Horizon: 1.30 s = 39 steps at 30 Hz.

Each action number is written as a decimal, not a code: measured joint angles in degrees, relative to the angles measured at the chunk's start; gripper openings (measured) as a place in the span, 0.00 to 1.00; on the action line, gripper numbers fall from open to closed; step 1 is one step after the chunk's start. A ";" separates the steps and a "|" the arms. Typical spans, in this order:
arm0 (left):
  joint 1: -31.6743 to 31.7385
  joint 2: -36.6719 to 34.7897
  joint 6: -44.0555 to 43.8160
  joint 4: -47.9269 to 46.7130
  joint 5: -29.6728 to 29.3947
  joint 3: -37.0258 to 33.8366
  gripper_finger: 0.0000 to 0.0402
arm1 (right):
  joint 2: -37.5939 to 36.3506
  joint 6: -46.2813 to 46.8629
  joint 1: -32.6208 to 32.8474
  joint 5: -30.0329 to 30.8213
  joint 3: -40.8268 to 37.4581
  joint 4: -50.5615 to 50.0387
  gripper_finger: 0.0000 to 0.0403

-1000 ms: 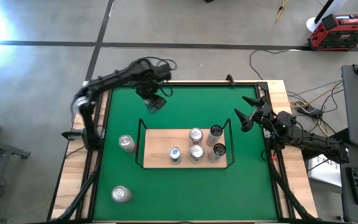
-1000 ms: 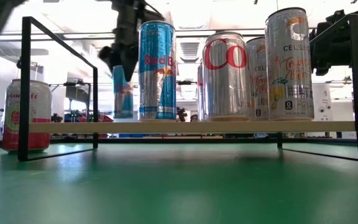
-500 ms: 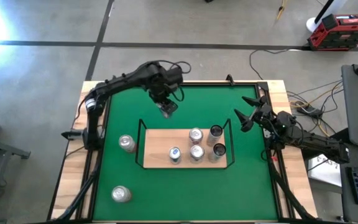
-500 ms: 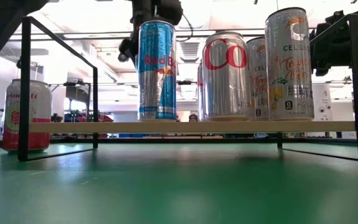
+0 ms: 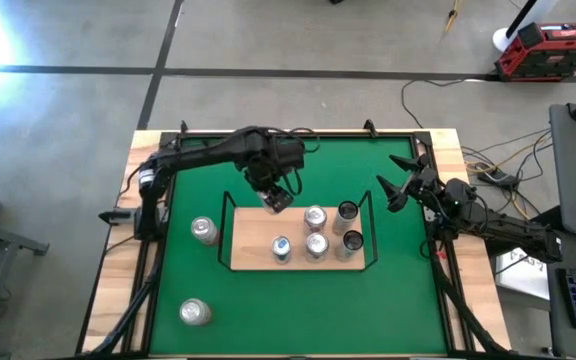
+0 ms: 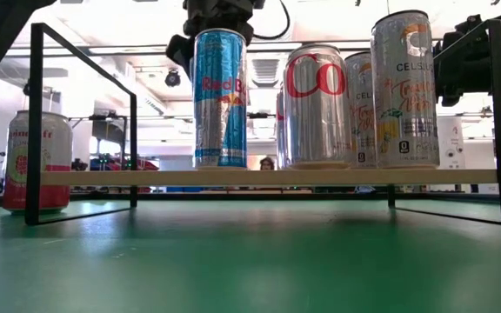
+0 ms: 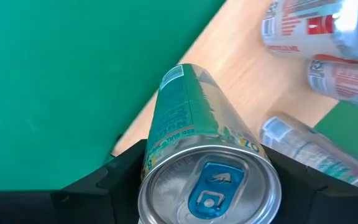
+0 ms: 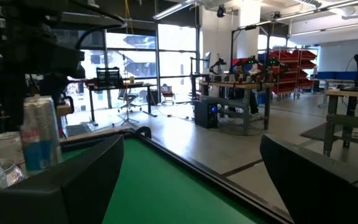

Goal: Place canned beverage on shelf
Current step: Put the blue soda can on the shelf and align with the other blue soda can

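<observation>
My left gripper (image 5: 273, 196) is shut on a green can with a blue tab (image 7: 194, 130), over the far left part of the shelf (image 5: 253, 228). The shelf is a light-wood board inside a black wire rail. Several cans stand on its right half, and a blue Red Bull can (image 6: 219, 97) just left of the middle. In the low view that can hides the held one, and only the left gripper's body shows above it. My right gripper (image 5: 392, 186) is open and empty at the table's right edge, also shown in its own view (image 8: 191, 186). My left gripper pinches the green can between its two fingers (image 7: 120, 180), on opposite sides of the can's wall just below the top rim (image 7: 160, 163). The fingers come from above and slant down. The can hangs below them, its bottom end over the shelf's far edge.
Two loose cans stand on the green felt: one left of the shelf (image 5: 204, 230), one near the front left corner (image 5: 195, 312). The shelf's left end (image 7: 253, 81) is bare wood. The wire rail (image 6: 35, 122) rises at the shelf's ends.
My left gripper has carried the green can from above the felt at the far left toward the table's right and near edge. It now stands over the shelf's far left part, and it has stayed shut on the can.
</observation>
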 joint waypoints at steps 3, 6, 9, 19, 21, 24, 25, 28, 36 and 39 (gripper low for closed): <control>-1.74 0.00 -4.29 0.04 -0.09 0.46 0.59 | 0.00 -0.06 -0.01 0.01 0.00 0.01 0.91; -3.21 0.00 -8.63 0.06 -1.05 0.61 0.59 | 0.00 0.04 0.00 0.01 0.00 0.01 0.91; -4.35 0.00 -12.79 0.20 -1.06 0.74 0.59 | 0.00 -0.04 0.00 0.01 0.00 0.03 0.91; -6.74 1.44 -20.96 1.24 -2.17 3.52 0.59 | 0.02 -0.03 -0.02 0.01 0.00 0.03 0.91; -6.75 2.64 -21.52 0.99 -2.34 4.36 0.59 | 0.02 0.04 -0.01 -0.01 0.00 0.03 0.91; -6.69 5.52 -22.78 0.10 -1.83 6.82 0.59 | 0.02 -0.02 -0.01 0.00 0.00 0.02 0.91; -6.62 6.52 -22.68 -0.08 -1.17 7.78 0.59 | 0.02 0.06 0.00 0.02 0.00 0.03 0.91; -6.66 9.19 -20.16 0.09 0.33 10.82 0.59 | 0.02 -0.05 -0.02 0.01 0.00 0.03 0.91; -6.68 11.02 -17.69 0.17 0.48 13.47 0.59 | 0.04 0.01 -0.02 0.01 0.00 0.01 0.91; -6.66 11.02 -18.23 0.06 0.48 12.30 0.59 | 0.04 -0.02 0.00 0.01 0.00 0.01 0.91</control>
